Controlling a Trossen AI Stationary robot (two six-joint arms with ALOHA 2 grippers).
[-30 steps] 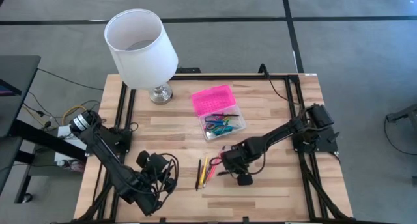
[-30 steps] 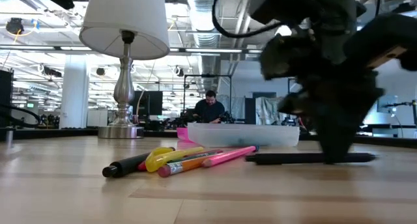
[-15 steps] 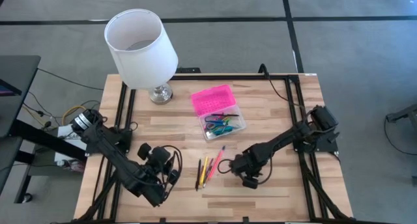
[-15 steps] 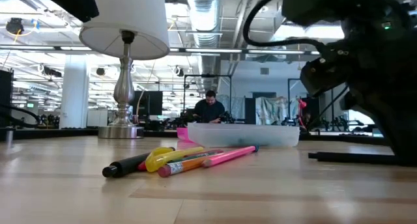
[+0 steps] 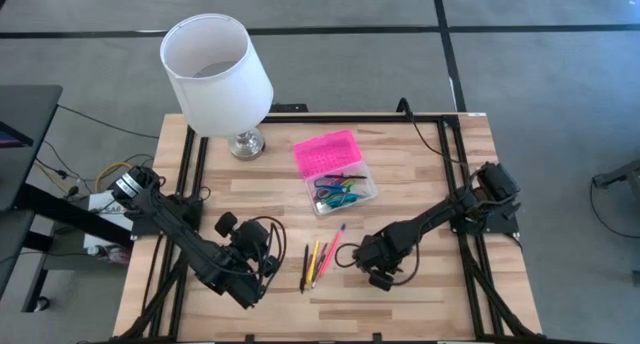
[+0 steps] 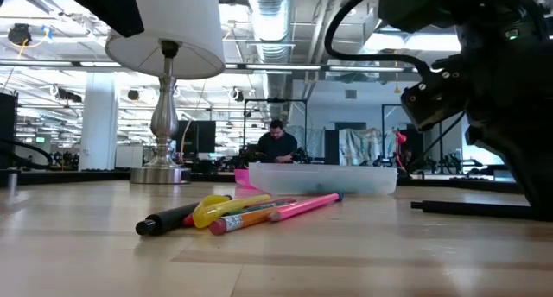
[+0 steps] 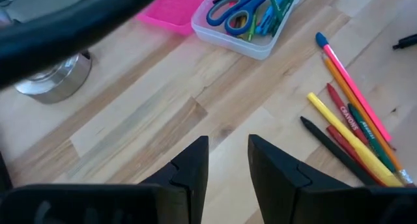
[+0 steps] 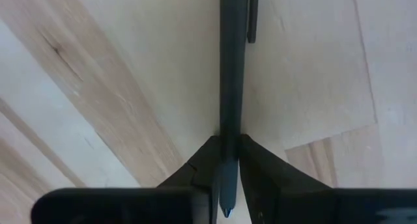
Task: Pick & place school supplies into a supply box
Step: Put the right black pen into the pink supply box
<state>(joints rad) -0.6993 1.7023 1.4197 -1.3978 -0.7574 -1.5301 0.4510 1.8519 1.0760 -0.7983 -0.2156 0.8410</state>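
— School supplies [image 5: 318,261] are lying loose mid-table, more sitting in the supply box [image 5: 335,172]. And the right gripper [image 8: 227,162]?

— Its fingers are pinching a black pen [image 8: 231,87] flat on the wood.

— Left gripper [image 7: 227,160]?

— Hovering near the pile, jaws slightly apart, holding nothing.

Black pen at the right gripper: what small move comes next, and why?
Probably clamp the right gripper firmly on the thin black pen and lift it: the pen lies flat on the wooden table, apart from the pink-lidded clear case.
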